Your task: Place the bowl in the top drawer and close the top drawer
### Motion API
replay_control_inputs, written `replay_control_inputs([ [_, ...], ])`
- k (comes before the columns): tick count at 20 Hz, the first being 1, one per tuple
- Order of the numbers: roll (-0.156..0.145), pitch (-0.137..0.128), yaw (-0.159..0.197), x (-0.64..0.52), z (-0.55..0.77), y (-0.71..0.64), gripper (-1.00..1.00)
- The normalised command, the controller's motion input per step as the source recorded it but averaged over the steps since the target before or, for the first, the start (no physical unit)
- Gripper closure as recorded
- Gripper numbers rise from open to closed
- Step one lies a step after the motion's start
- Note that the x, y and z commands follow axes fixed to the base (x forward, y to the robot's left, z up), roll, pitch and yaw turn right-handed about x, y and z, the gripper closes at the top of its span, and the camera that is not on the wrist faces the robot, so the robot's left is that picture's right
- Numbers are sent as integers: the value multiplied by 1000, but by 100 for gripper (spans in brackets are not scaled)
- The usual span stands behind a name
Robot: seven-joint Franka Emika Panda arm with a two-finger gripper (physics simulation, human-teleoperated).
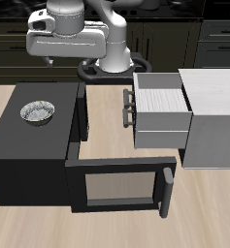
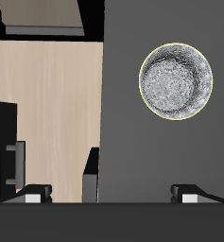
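The bowl (image 1: 37,112), small, round and silver-grey with a speckled inside, sits on top of the black box (image 1: 19,145). It also shows in the wrist view (image 2: 177,82). The top drawer (image 1: 163,97) of the light grey cabinet (image 1: 215,116) is pulled out and looks empty, and its bar handle (image 1: 126,105) faces the black box. My gripper (image 1: 73,60) hangs high above the back of the black box, farther back than the bowl and apart from it. In the wrist view my gripper (image 2: 113,194) is open and empty, with its fingertips (image 2: 33,194) wide apart.
The black box's dark glass-fronted door (image 1: 116,184) stands swung open near the table's front edge, with its long handle (image 1: 167,189) at its end. Bare wooden table (image 1: 107,126) lies between the black box and the open drawer.
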Motion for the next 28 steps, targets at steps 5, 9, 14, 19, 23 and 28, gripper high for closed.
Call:
replay_control_inputs([
  [5,-14,10,-23,123,84,-124,-100],
  [9,22,29,18,198,68,-146,-100],
  [14,-25,0,-2,180,48,-152,-100],
  [19,28,18,-13,198,20,-104,-100],
  [23,0,0,0,-1,2,14,-100],
  [28,6,13,8,255,-24,-85,-100],
])
